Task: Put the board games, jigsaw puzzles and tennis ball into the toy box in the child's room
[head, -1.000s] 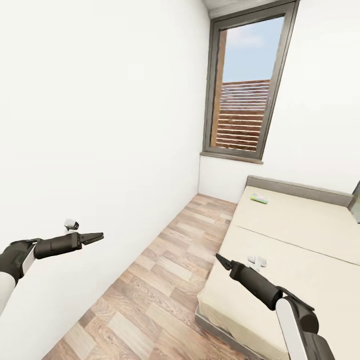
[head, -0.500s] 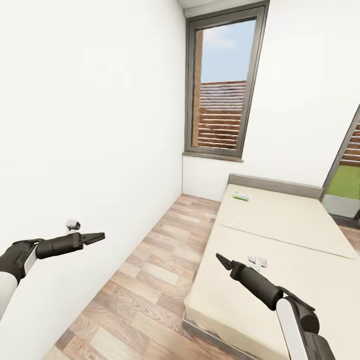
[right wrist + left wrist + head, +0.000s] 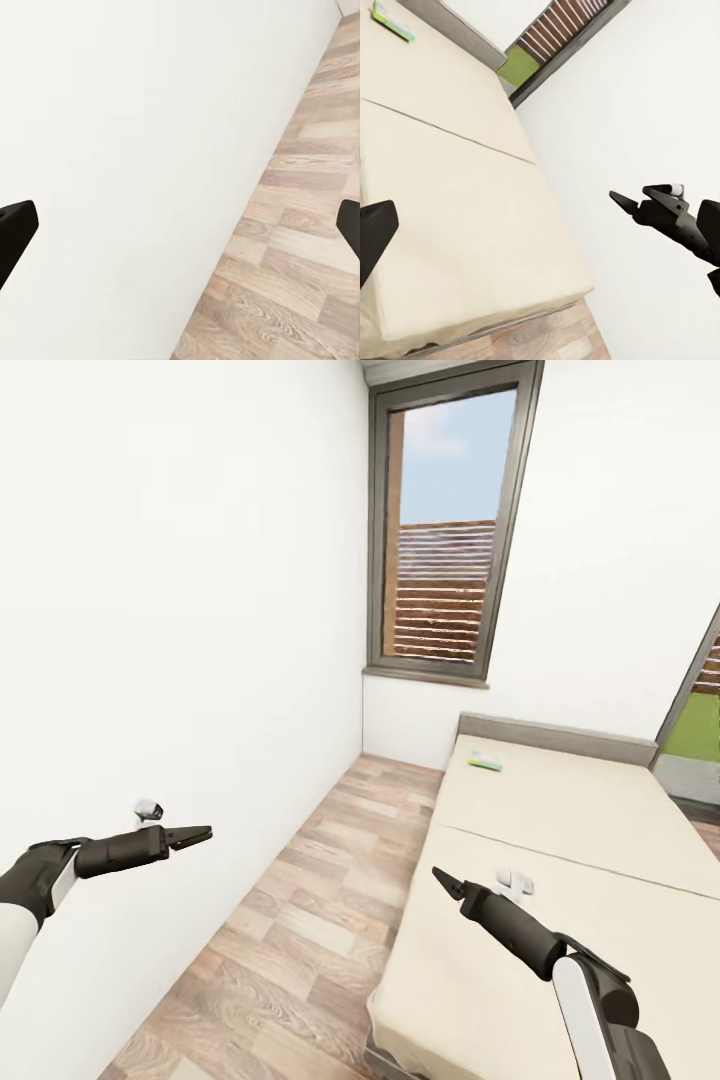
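The robot is standing in the child's room, between a white wall (image 3: 180,610) on the left and the bed (image 3: 560,840) on the right. The wood-plank floor (image 3: 320,920) is running between them toward the far wall, where a tall dark-framed window (image 3: 445,530) is showing wooden slats outside.

One board game (image 3: 485,761) is lying flat on the mattress at the far left corner of the bed, just beside the grey headboard (image 3: 560,735). It is green and white, but it is too small here for reading any print. In the left wrist view the same board game (image 3: 393,21) is partly cut off by the picture's edge. A small white thing (image 3: 515,880) is showing just behind the right arm; I cannot tell what it is.

The left gripper (image 3: 190,835) is hanging in the air near the left wall, holding nothing. Its fingers are looking close together in the head view, but I cannot tell surely how wide they are. The right gripper (image 3: 445,882) is hanging over the near left edge of the bed, also holding nothing. In the right wrist view its two fingertips (image 3: 15,232) are standing at opposite edges, so the jaws are wide apart.

At the far right, a second window (image 3: 695,710) is cut off by the frame.
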Controlling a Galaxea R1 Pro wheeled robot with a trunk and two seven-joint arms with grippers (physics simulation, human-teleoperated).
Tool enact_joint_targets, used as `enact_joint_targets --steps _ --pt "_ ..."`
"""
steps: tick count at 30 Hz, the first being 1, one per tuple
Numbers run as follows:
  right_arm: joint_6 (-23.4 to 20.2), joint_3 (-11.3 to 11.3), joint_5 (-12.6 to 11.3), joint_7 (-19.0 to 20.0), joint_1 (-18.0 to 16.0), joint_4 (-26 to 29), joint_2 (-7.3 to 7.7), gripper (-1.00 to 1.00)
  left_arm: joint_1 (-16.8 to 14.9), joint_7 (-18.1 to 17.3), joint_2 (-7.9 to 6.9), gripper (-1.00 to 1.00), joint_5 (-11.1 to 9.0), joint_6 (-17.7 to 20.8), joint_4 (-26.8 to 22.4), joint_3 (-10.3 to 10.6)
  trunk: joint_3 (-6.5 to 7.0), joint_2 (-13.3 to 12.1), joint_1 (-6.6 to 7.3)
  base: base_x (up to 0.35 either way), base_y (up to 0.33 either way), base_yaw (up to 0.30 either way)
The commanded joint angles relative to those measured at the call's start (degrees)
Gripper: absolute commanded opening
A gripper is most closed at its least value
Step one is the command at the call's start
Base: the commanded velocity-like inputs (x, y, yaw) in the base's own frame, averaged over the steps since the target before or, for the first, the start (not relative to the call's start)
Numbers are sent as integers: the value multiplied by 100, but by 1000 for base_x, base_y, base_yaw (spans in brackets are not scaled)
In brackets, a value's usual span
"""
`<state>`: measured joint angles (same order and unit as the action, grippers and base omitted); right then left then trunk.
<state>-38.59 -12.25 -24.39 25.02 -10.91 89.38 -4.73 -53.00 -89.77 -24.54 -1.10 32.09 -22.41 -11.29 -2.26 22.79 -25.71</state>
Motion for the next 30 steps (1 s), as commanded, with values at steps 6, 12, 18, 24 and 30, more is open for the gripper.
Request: enact_joint_targets --steps 6,12,18,24,30 --pt "-52 -15 -22 16 -7 8 -10 100 -1 -23 -4 100 5 61 0 -5 -13 13 -7 289 102 -222" --pt "-52 -15 -18 39 -7 7 -10 100 0 -23 0 100 5 61 0 -1 -13 13 -7 133 24 -274" --pt "-52 -19 -15 55 -7 6 -10 100 0 -23 2 100 5 61 0 6 -13 13 -7 17 3 -280" --pt "-52 -22 -21 59 -7 2 -9 100 1 -23 2 100 5 61 0 10 -13 13 -7 2 0 -281" --pt "-52 -23 -20 56 -7 1 -10 100 8 -23 2 100 5 61 0 12 -13 13 -7 0 0 -281"
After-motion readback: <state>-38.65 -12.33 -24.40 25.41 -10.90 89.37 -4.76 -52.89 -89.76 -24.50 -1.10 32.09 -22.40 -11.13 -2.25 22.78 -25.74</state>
